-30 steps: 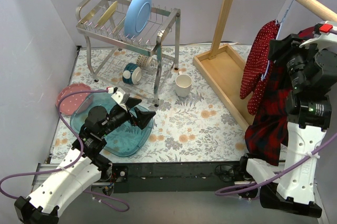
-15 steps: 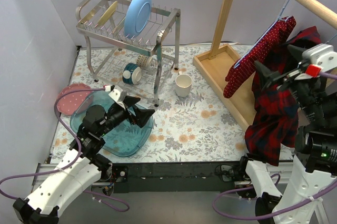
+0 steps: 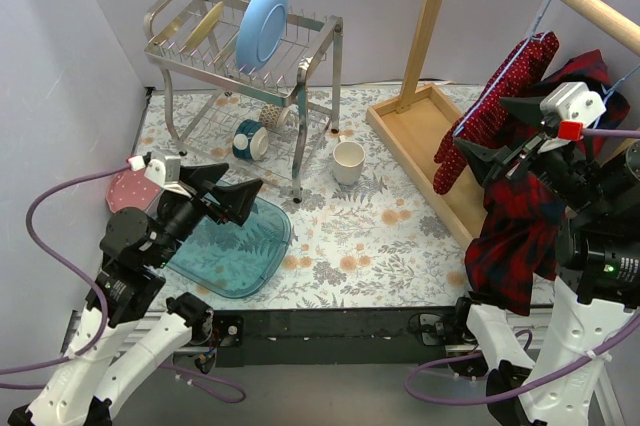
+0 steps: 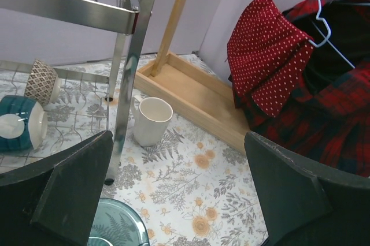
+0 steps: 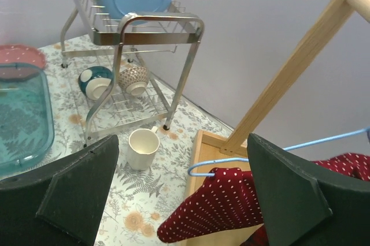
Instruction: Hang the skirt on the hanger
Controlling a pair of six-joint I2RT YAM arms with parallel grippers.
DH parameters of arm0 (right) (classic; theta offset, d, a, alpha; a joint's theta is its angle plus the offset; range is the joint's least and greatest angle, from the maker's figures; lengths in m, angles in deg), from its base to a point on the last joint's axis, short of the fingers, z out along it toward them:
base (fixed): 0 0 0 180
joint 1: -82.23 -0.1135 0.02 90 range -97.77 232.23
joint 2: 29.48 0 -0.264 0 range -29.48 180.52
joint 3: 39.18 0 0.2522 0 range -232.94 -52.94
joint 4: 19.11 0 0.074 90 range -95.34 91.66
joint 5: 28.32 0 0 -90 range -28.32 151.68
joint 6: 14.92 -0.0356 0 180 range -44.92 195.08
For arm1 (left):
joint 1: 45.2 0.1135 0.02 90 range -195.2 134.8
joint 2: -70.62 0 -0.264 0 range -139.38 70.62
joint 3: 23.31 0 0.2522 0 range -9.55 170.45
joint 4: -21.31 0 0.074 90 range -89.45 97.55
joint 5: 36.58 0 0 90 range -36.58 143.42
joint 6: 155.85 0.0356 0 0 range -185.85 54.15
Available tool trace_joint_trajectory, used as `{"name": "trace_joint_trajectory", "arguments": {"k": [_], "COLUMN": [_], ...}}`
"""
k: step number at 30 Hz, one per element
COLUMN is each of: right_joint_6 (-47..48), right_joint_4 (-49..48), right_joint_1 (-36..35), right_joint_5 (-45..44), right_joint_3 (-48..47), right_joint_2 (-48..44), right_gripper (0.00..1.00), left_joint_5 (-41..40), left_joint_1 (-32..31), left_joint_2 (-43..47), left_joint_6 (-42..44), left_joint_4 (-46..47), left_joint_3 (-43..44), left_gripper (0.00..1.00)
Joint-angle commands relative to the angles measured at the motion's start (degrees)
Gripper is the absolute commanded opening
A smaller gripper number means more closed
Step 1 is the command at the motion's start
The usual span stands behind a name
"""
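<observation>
The red polka-dot skirt [image 3: 492, 106] is draped on a light blue wire hanger [image 3: 545, 11] that hangs from the wooden rod [image 3: 590, 8] at the right. It tilts down to the left, and one hanger end pokes out of it [image 5: 202, 168]. The skirt also shows in the left wrist view [image 4: 266, 49] and the right wrist view [image 5: 237, 205]. My right gripper [image 3: 480, 126] is open and empty, just in front of the skirt, not touching it. My left gripper [image 3: 245, 181] is open and empty, raised over the teal tray at the left.
A dark plaid shirt [image 3: 525, 231] hangs behind and below the skirt. The wooden stand base [image 3: 425, 141] lies under it. A white cup [image 3: 348, 161], a dish rack [image 3: 300, 71] holding a blue plate [image 3: 262, 21], a teal glass tray [image 3: 240, 251] and a pink plate [image 3: 122, 191] stand on the table.
My right gripper has moved to the left and stands open; the skirt and hanger have swung out to the left. My left arm has lifted up and back from the teal tray.
</observation>
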Motion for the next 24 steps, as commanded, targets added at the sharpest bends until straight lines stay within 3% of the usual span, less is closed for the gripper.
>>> {"name": "trace_joint_trajectory", "arguments": {"k": [1, 9, 24], "right_joint_6": [-4.8, -7.0, -6.7], "right_joint_4": [-2.3, -2.1, -3.3], "right_joint_1": [0.1, 0.1, 0.1], "right_joint_5": [-8.2, -19.0, -20.3], "right_joint_3": [0.0, 0.1, 1.1], "right_joint_2": [-1.6, -4.0, -6.1], "right_gripper": [0.99, 0.99, 0.99], "left_joint_5": [-4.2, -4.2, -4.1], "left_joint_1": [0.3, 0.3, 0.3], "left_joint_2": [0.4, 1.2, 2.4], "left_joint_6": [0.3, 0.6, 0.8], "left_joint_4": [-5.7, -8.1, -9.6], "left_joint_3": [3.6, 7.2, 8.2], "left_gripper": [0.98, 0.98, 0.98]}}
